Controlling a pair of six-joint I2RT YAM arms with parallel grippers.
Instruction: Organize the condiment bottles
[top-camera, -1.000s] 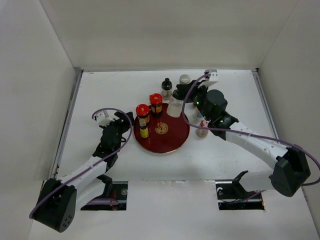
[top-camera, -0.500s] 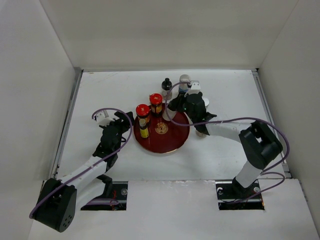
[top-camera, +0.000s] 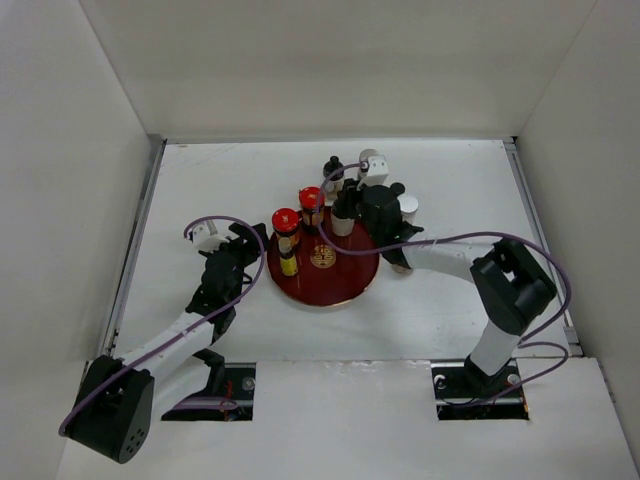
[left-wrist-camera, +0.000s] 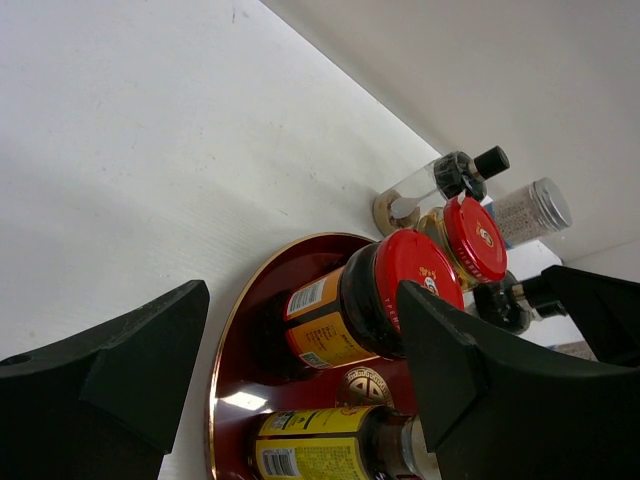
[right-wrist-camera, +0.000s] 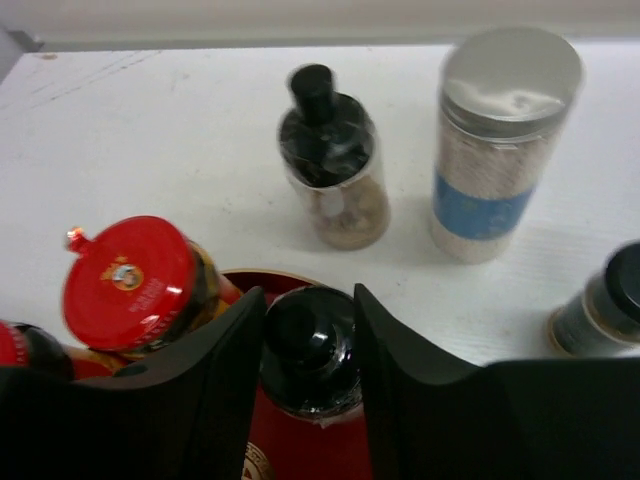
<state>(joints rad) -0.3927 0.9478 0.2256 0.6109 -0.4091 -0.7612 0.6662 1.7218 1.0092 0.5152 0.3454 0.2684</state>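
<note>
the right fingers (right-wrist-camera: 215, 395) straddle a black-capped bottle (right-wrist-camera: 308, 345) standing upright on the far rim of the dark red plate (top-camera: 340, 282) — one finger close on each side of its cap, its long axis vertical between them; whether they pinch it or sit just clear of it i cannot tell; the left fingers (left-wrist-camera: 110, 370) are spread wide on nothing, beside the plate's left edge; on the surface beyond the plate stand a blue-banded jar (right-wrist-camera: 500, 150) and another dark bottle (right-wrist-camera: 330, 150) — both nearer the right arm, so likely its next reach
</note>
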